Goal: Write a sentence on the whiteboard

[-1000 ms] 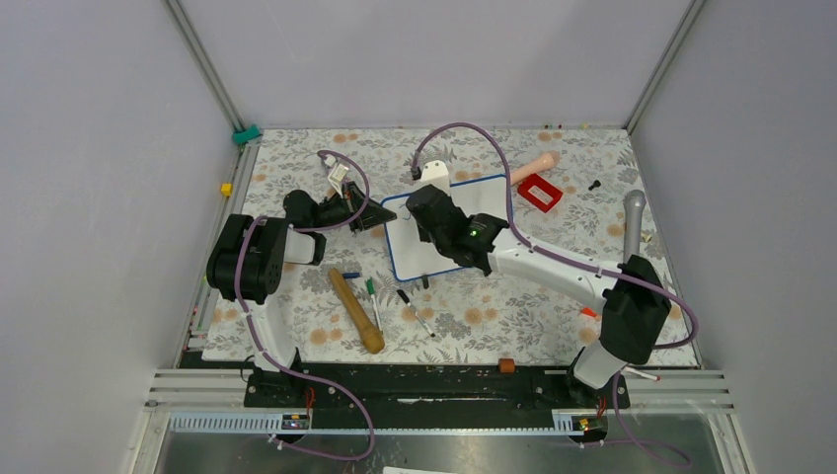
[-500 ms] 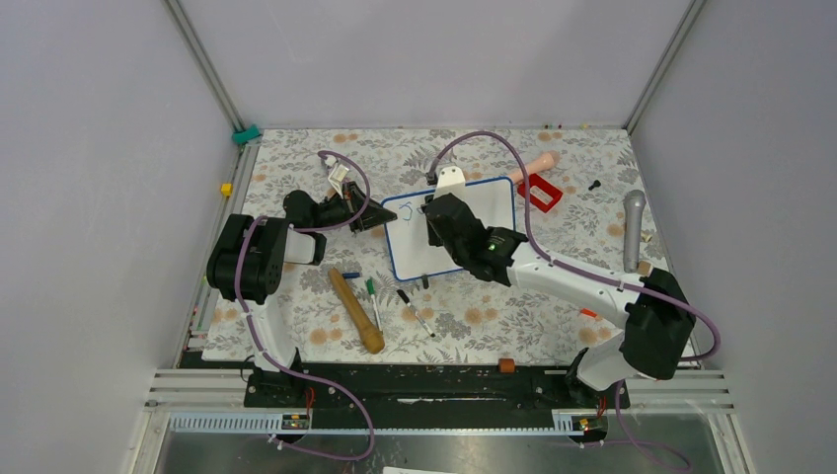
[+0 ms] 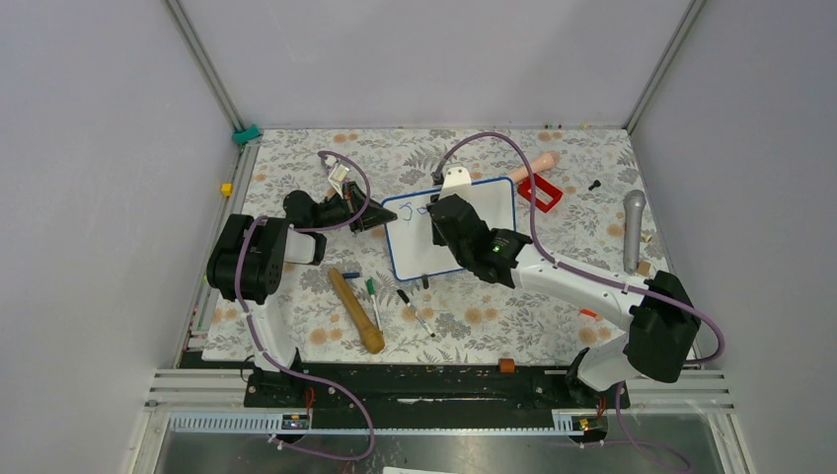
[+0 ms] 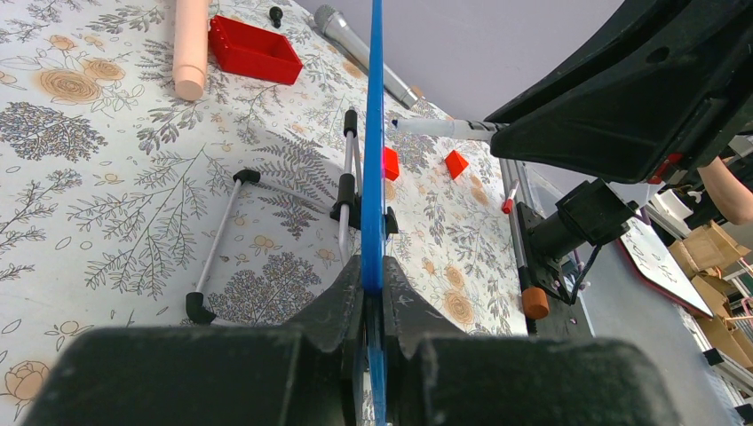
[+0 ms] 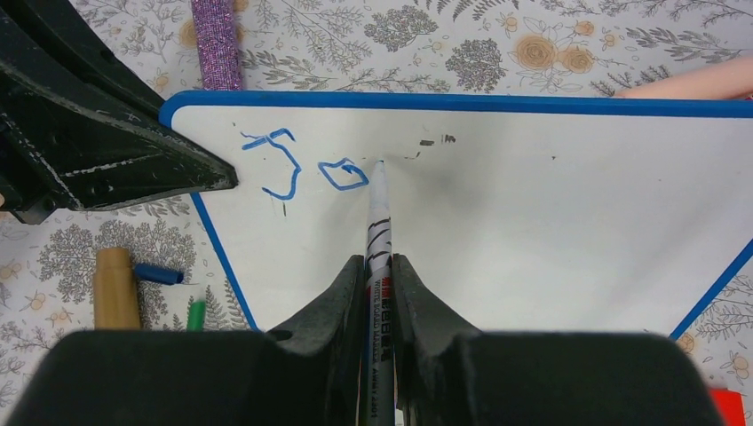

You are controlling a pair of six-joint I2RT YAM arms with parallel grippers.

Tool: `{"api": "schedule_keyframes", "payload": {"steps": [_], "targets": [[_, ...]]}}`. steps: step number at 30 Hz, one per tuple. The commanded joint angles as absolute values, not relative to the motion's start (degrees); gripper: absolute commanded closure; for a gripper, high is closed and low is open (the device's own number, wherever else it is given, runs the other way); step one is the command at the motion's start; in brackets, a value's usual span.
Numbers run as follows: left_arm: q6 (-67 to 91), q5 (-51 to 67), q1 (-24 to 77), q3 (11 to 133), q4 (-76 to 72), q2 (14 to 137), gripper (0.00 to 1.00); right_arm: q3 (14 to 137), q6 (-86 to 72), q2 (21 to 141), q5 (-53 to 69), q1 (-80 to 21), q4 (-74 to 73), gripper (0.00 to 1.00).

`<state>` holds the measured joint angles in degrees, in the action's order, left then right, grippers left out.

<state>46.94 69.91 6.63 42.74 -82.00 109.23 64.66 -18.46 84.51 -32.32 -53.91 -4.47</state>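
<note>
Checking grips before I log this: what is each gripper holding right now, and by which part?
The left gripper clamps the whiteboard by its blue frame edge; the right gripper holds a marker by its barrel, tip at the board.

Your left arm (image 3: 252, 259) folds tight at the elbow and reaches rightward; the left gripper (image 3: 370, 219) is pinched shut on the whiteboard (image 3: 407, 247) edge. Your right arm (image 3: 577, 283) stretches low toward the middle of the table; the right gripper (image 3: 437, 209) clamps a marker (image 5: 378, 209), tip angled downward.
</note>
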Motion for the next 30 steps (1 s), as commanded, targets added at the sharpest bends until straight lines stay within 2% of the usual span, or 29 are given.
{"api": "schedule_keyframes", "payload": {"steps": [1, 30], "targets": [[41.22, 75.24, 7.43, 42.85, -84.46, 110.06, 1.00, 67.14, -19.64, 84.57, -34.63, -53.10, -4.35, 1.00], [41.31, 75.26, 7.55, 42.90, -84.47, 109.98, 1.00, 71.19, -23.09, 87.33, -32.42, -51.06, -11.93, 1.00]]}}
